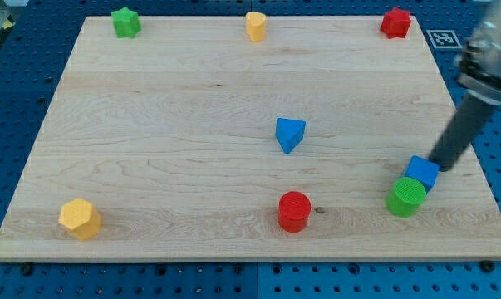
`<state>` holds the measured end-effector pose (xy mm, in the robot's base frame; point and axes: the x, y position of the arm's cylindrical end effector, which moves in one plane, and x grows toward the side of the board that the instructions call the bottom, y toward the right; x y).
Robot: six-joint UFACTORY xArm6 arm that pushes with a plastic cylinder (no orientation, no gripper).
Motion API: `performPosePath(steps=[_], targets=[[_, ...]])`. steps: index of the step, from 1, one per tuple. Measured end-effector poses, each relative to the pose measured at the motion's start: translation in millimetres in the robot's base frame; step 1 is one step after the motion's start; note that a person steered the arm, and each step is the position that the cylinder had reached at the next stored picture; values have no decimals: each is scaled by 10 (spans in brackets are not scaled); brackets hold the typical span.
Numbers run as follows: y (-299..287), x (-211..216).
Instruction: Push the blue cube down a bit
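Note:
The blue cube (422, 172) sits near the board's lower right, touching the green cylinder (406, 197) just below and left of it. My tip (440, 165) is at the end of the dark rod that comes in from the view's upper right. It stands right at the cube's upper right edge, touching it or nearly so.
A blue triangular block (289, 134) lies mid-board. A red cylinder (294, 210) is at the bottom centre and a yellow hexagonal block (79, 218) at the bottom left. A green star (125, 22), a yellow block (256, 26) and a red star (395, 22) line the wooden board's (150, 124) top edge.

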<state>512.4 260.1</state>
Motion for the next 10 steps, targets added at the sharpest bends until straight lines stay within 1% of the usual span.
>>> performPosePath(steps=[1, 2, 3, 4, 5, 6, 7, 8, 9, 10], targets=[[403, 88], [542, -206], [276, -311], [-174, -352], [-801, -352], [-1124, -341], [-1098, -153], [-817, -66], [-514, -66], [-479, 14]])
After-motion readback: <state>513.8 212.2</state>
